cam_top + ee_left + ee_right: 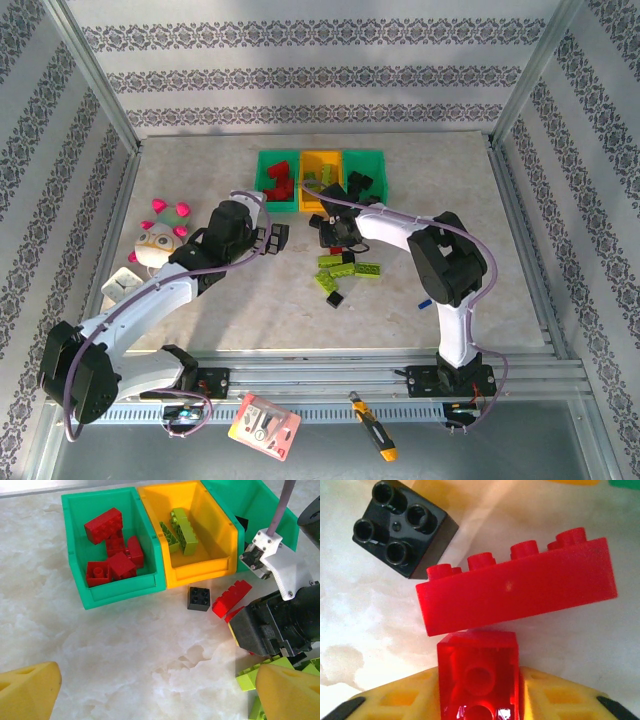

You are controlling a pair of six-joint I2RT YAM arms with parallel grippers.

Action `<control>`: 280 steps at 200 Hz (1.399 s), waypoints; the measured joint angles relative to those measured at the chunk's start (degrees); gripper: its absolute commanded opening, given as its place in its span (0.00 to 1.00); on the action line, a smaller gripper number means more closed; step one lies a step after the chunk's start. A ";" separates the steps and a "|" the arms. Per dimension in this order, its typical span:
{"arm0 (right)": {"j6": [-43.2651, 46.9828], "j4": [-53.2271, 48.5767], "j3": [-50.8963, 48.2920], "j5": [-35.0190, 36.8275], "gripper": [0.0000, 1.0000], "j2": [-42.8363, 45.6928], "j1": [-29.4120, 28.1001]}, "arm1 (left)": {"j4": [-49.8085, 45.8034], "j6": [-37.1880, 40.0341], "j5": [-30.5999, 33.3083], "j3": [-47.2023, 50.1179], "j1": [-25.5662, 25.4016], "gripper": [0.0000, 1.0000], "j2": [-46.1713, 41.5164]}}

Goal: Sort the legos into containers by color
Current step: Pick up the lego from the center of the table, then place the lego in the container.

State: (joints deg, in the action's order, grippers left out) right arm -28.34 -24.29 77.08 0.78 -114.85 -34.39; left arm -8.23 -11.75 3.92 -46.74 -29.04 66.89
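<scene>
- Right end effector [479,700] clamps a small red brick [479,660]; a long red brick [520,587] and a black brick [402,527] lie just beyond it on the desk [360,620]
- Left end effector [160,695] gapes wide over the desk, near the green bin [75,545] holding red bricks [112,550]

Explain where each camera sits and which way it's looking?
Top external: fixed above and behind the arms, looking down on the table; left arm and right arm at the bottom.
Left wrist: on the left arm, looking down at the red-filled bin and orange-yellow bin; left gripper open, yellow tips in bottom corners.
Right wrist: close over the table; right gripper closed on a small red brick.
Shared: both wrist views show the black brick and long red brick.
</scene>
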 measured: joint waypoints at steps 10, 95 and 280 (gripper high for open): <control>-0.09 0.02 0.02 0.00 0.29 0.04 0.00 | 0.15 0.00 0.11 0.26 0.00 0.99 -0.17; 2.80 1.42 3.08 -0.50 0.26 7.08 -2.58 | 3.61 1.14 -1.11 8.31 0.00 0.99 -6.51; 13.70 26.45 44.04 3.74 0.50 -27.96 -2.99 | 4.87 1.44 -3.50 13.14 0.00 0.99 -10.38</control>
State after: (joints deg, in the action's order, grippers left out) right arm -14.63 2.15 121.12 4.51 -142.80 -37.39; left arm -3.36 -10.31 0.43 -33.61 -29.04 56.51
